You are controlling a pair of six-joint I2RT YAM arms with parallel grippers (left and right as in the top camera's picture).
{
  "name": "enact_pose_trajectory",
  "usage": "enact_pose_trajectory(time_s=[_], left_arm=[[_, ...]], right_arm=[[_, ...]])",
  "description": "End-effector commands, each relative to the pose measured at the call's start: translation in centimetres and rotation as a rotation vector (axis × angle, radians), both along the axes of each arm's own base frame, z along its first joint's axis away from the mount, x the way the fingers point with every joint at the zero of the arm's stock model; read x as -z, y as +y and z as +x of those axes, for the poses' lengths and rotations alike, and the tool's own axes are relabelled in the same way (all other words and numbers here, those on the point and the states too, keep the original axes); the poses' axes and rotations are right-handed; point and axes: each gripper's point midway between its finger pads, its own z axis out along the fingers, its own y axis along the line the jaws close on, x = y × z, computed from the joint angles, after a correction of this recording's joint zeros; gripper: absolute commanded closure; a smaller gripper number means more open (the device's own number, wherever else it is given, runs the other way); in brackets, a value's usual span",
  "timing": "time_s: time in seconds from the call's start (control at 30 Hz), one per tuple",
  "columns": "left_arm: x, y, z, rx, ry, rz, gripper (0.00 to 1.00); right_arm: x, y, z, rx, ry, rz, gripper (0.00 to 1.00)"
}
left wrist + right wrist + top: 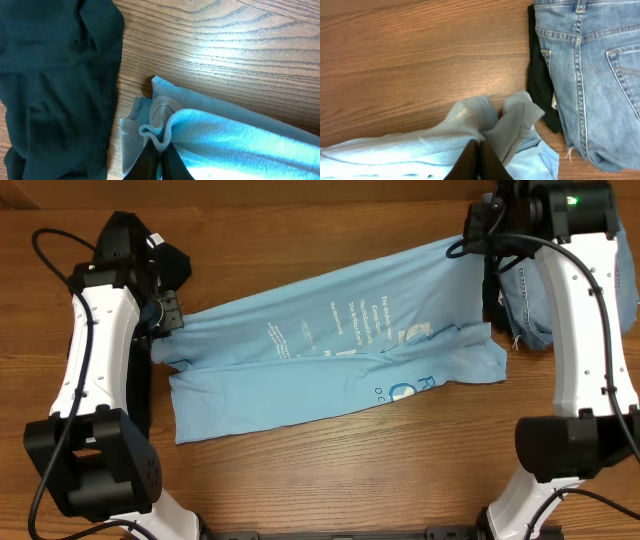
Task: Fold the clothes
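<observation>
Shirt position: the light-blue T-shirt (330, 360) lies spread slantwise on the table (300, 490), stretched between the two arms and partly doubled over along its length.
Left gripper (159, 156): pressed together on a bunched fold at the shirt's left end, beside a dark cloth (55, 85).
Right gripper (479, 159): pinching a gathered bit of the shirt's far right end, near the denim shorts (590, 75).
Likely step: carrying the held edge across to fold the shirt lengthwise.
Doing it well: move both arms at one pace with the cloth taut between them, land edge on edge, and steer clear of the shorts.
Writing: small white text lines and larger lettering show, partly folded under and too small to read.
Brand: cannot tell.
</observation>
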Motion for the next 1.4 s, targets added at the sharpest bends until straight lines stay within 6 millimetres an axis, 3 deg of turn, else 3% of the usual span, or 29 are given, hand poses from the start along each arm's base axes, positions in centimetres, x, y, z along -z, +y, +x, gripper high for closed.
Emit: enact_pose_trajectory(time_s=[0.0, 0.1, 0.23, 0.5, 0.7, 0.77, 0.8, 0.83, 0.87, 0.97, 1.2, 1.37], left_arm=[[0.2, 0.5, -0.2, -0.007, 0.013, 0.033, 0.96], [0.4, 0.0, -0.8, 0.023, 0.042, 0.035, 0.96], [0.6, -1.3, -1.9, 0.069, 0.099, 0.034, 0.96], [1.2, -5.2, -5.5, 0.177, 0.263, 0.025, 0.96], [5.1, -5.2, -8.9, 0.181, 0.384, 0.017, 0.96], [6.8, -5.2, -10.0, 0.182, 0.411, 0.014, 0.88], [7.2, -5.2, -10.2, 0.182, 0.414, 0.014, 0.76], [7.5, -5.2, -10.4, 0.182, 0.417, 0.014, 0.6], [7.8, -5.2, -10.4, 0.182, 0.413, 0.016, 0.49], [7.8, -5.2, -10.0, 0.182, 0.397, 0.018, 0.36], [7.7, -4.1, -9.7, 0.119, 0.378, -0.002, 0.36], [5.9, -4.4, -9.3, 0.084, 0.292, -0.1, 0.37]], right_arm=[[1.7, -1.2, -0.5, 0.023, 0.038, -0.009, 0.96], [7.4, -0.5, -1.0, 0.01, 0.143, 0.033, 0.96], [11.5, -0.1, -2.1, 0.004, 0.223, 0.056, 0.96], [13.1, -2.4, -3.9, 0.052, 0.303, 0.059, 0.96], [16.2, -2.7, -5.4, 0.04, 0.366, 0.116, 0.96], [17.0, -2.5, -6.1, 0.039, 0.397, 0.124, 0.95], [17.2, -2.5, -6.4, 0.041, 0.409, 0.125, 0.92], [17.5, -2.5, -6.7, 0.045, 0.422, 0.125, 0.79], [17.6, -2.6, -7.1, 0.054, 0.437, 0.128, 0.59], [17.7, -3.0, -7.7, 0.088, 0.463, 0.138, 0.55], [17.4, -3.9, -7.4, 0.13, 0.442, 0.155, 0.55], [13.7, -2.7, -5.8, 0.089, 0.311, 0.218, 0.51]])
